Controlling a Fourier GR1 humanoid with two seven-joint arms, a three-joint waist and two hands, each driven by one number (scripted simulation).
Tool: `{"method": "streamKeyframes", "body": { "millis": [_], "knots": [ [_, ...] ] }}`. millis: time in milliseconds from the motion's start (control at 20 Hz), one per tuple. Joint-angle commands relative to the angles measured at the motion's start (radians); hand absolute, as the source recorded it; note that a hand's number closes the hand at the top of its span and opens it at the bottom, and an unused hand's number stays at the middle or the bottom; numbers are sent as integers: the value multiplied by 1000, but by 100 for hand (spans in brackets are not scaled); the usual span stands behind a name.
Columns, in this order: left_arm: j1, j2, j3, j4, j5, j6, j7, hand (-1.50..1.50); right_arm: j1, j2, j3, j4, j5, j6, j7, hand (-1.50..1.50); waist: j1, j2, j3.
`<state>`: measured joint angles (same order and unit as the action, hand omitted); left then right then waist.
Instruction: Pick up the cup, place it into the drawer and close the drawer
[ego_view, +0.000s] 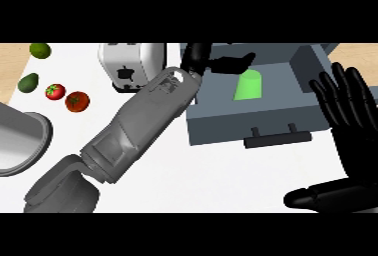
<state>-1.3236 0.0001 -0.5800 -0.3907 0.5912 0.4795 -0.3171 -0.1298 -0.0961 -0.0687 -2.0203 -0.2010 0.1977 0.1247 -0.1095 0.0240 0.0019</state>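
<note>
Right hand (345, 107) rests open; left hand (221, 62), fingers seemingly apart, sits just beside the cup (249, 85) lying in the drawer (221, 122).

Item count on the white tabletop (221, 170): one green cup (249, 85) lying inside one open grey drawer (221, 120), one toaster (131, 65), and one grey pot (18, 142) at the view's left edge. Produce count: two tomatoes (55, 91) (77, 101) and two green fruits (40, 50) (28, 82). Hand count: two black hands, the left hand (221, 61) and the right hand (347, 100).
</note>
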Motion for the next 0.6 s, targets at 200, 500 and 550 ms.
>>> {"method": "streamKeyframes", "body": {
  "millis": [200,500,550],
  "knots": [
    [-16,0,17,-29,110,-26,-65,-150,-23,10,-8,63,-21,19,-47,-150,8,4,0],
    [35,0,55,-145,203,-53,-173,-150,30,-23,-54,-26,-140,47,35,-150,45,-15,-1],
    [29,0,51,-145,211,-68,-184,-150,-74,-29,-59,40,-132,25,49,-150,57,-11,-1]
  ]
}}
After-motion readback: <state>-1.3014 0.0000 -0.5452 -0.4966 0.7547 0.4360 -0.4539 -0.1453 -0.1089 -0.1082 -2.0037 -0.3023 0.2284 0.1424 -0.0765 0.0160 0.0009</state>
